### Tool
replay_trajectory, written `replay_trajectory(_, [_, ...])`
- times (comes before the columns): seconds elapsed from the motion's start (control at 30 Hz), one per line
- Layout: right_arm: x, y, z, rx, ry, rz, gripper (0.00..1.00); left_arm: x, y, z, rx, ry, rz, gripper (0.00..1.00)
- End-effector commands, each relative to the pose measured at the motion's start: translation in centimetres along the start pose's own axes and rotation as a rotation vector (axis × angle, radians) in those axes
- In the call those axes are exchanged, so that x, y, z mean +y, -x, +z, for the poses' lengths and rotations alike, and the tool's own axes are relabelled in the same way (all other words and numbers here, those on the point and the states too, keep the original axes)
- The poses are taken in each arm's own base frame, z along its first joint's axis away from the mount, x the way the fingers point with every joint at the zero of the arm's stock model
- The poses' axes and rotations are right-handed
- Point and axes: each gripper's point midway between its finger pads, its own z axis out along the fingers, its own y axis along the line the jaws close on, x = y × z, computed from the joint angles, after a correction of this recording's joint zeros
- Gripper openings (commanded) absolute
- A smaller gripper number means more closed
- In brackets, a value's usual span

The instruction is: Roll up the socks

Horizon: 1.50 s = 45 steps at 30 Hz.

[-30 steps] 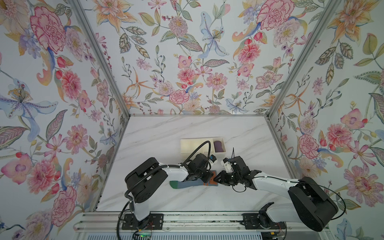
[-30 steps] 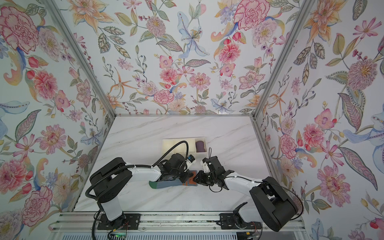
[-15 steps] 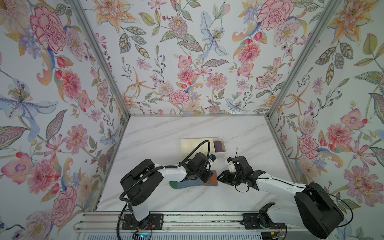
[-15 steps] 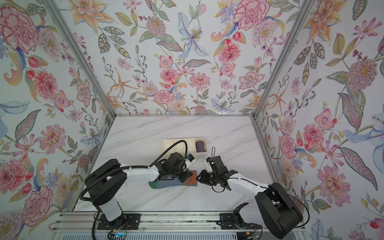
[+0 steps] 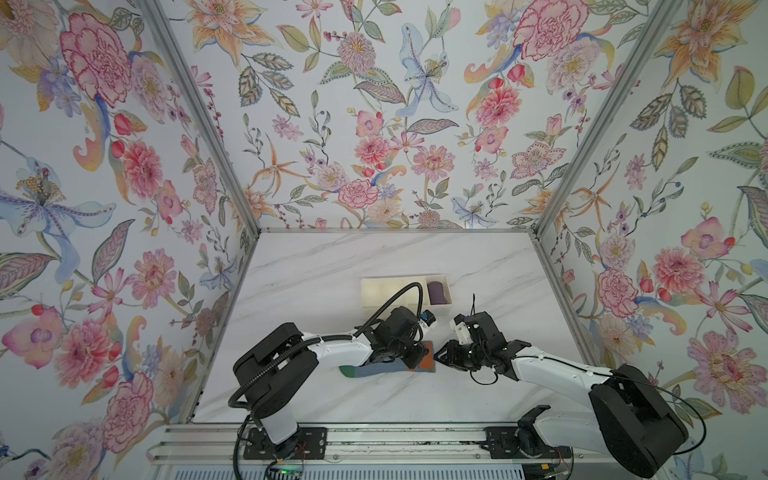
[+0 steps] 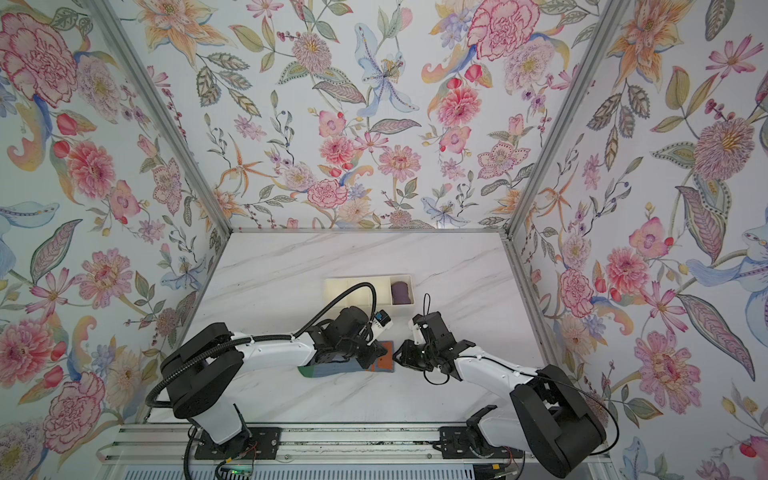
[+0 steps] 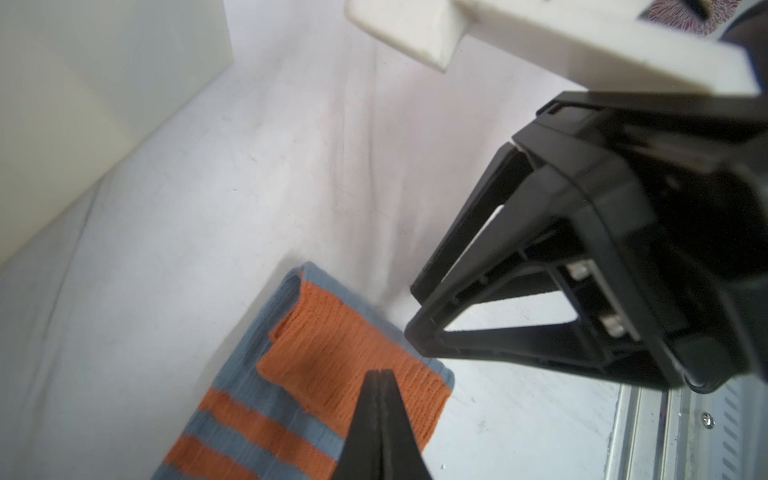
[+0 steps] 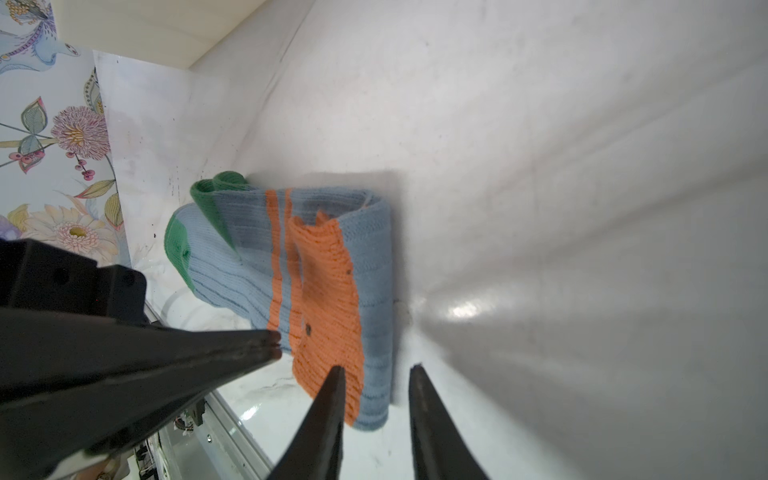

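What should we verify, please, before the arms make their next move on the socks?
1. Socks lie flat on the table, one on the other: ok.
2. Left tool is shut with its tip over the orange cuff: ok. Whether it presses the fabric down: cannot tell.
3. Right tool is open at the cuff end and grips nothing: ok.
4. Roll started: not ok. Only the cuff end is folded back, and the rest lies flat.
5. Tray has room for the roll: ok. The purple bundle fills only its end compartment.
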Motion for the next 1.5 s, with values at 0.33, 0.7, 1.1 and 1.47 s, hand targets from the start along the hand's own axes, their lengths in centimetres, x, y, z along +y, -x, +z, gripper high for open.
replay_trajectory(0.33, [-0.9, -0.4, 0.4, 0.014, -0.029, 0.015, 0.29, 1.1, -4.1, 1.5, 0.138, 0.045, -0.048, 0.00])
replay_trajectory(0.7, [-1.0, -0.6, 1.3, 0.023, -0.023, 0.026, 0.29, 1.3, -5.1, 1.7, 0.161, 0.046, -0.057, 0.00])
replay_trajectory(1.1, [-1.2, -1.0, 2.1, 0.035, 0.001, 0.052, 0.29, 1.3, -6.7, 1.9, 0.205, 0.029, -0.073, 0.00])
replay_trajectory(1.47, [-2.4, -1.9, 2.5, 0.051, -0.018, 0.082, 0.29, 1.9, -8.0, 1.9, 0.232, 0.027, -0.103, 0.00])
